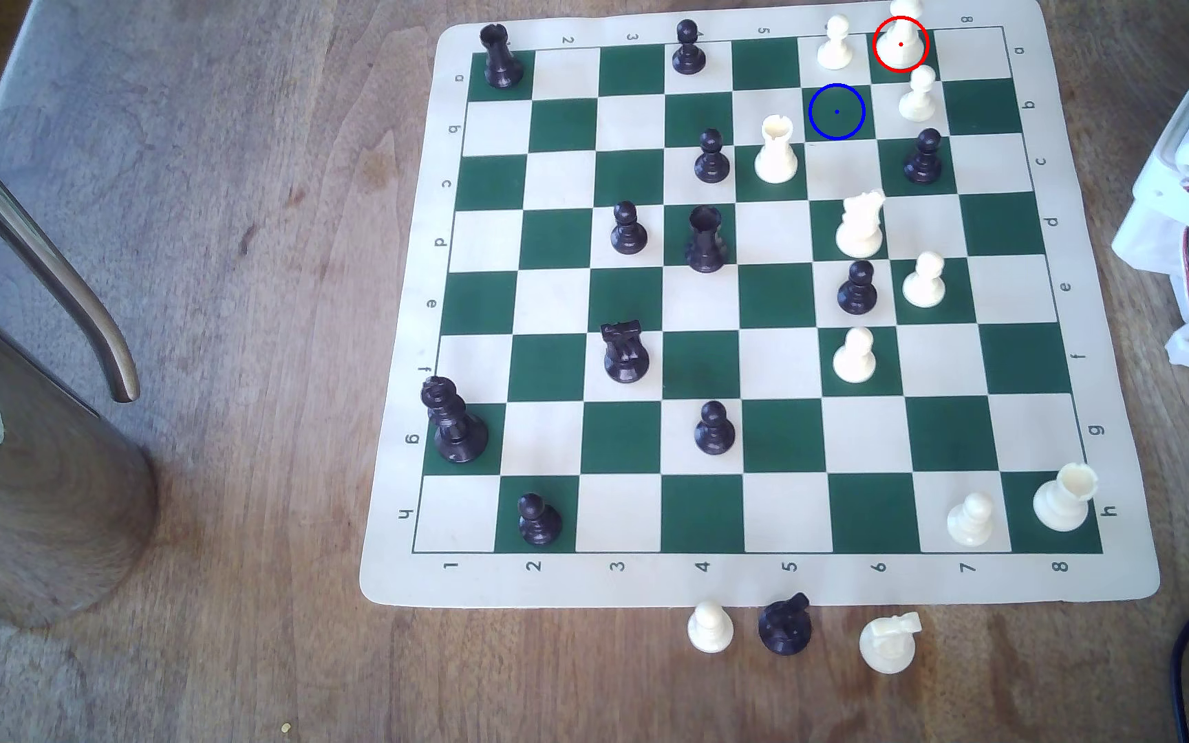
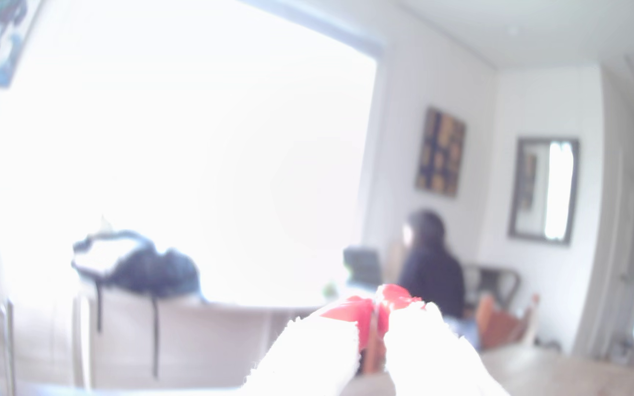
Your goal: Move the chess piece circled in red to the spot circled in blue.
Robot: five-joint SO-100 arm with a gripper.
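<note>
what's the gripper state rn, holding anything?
Gripper: jaws look shut, red tips together, nothing visible between them, though the wrist view is blurred. The chess piece circled in red stands on its square, untouched.

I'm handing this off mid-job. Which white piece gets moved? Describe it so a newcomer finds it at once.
Start at the board and go to its far edge in the exterior view, near the exterior view's right corner. The piece stands on the green square of the last row, ringed in red. A white pawn stands on the square to its left and another pawn just in front; it is taller than both.
</note>
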